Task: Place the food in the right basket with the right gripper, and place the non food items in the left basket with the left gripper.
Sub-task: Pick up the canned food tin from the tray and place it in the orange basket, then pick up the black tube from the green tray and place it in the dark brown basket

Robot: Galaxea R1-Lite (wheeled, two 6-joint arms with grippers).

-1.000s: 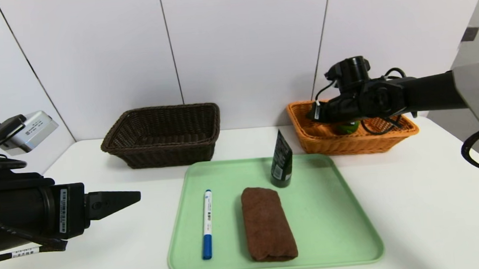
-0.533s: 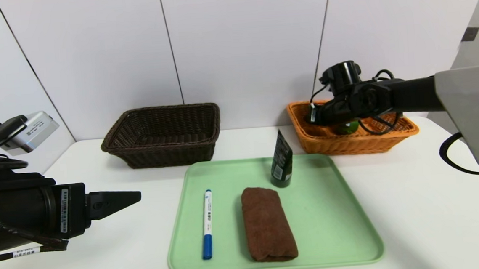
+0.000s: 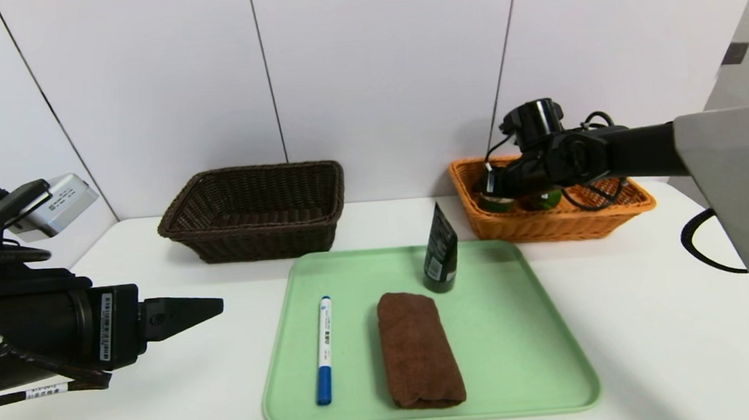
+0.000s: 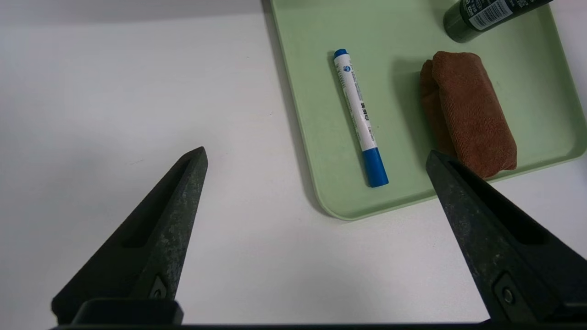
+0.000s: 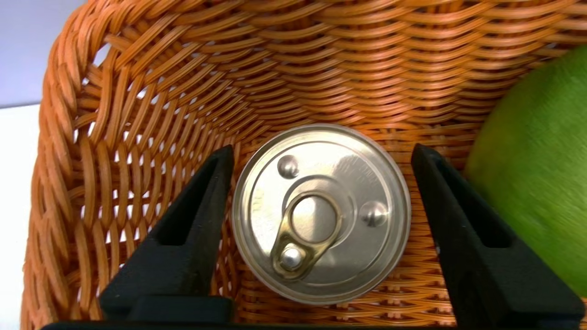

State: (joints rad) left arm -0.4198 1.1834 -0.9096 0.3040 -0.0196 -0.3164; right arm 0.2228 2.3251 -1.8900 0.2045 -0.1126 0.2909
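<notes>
While the right gripper (image 5: 321,153) reaches down into the orange basket (image 5: 151,91), its two black fingers (image 5: 192,215) stand parted on either side of a small tin can (image 5: 321,213), a thin gap showing on each side, so the can sits between them on the woven floor without being squeezed. Its silvery pull-tab lid faces up. Just beside the far finger lies the round green lime (image 5: 536,178), also inside the basket, close to the can. Seen from the head, the right gripper (image 3: 488,185) hangs over the near left corner of the orange basket (image 3: 612,216), with the can (image 3: 496,203) and the lime (image 3: 543,199) peeking above the rim. On the other side, the left gripper (image 4: 316,153) hovers over the bare white worktop (image 4: 114,91), its fingers (image 4: 169,220) spread wide and holding nothing. Ahead of it the green tray (image 3: 530,357) carries a marker (image 3: 323,348) with its blue cap, a rolled brown towel (image 3: 418,348) near it, and a dark tube (image 3: 440,250) standing upright at the far edge. Behind the tray, the dark brown basket (image 3: 252,208) sits by the wall, well apart from the orange one.
</notes>
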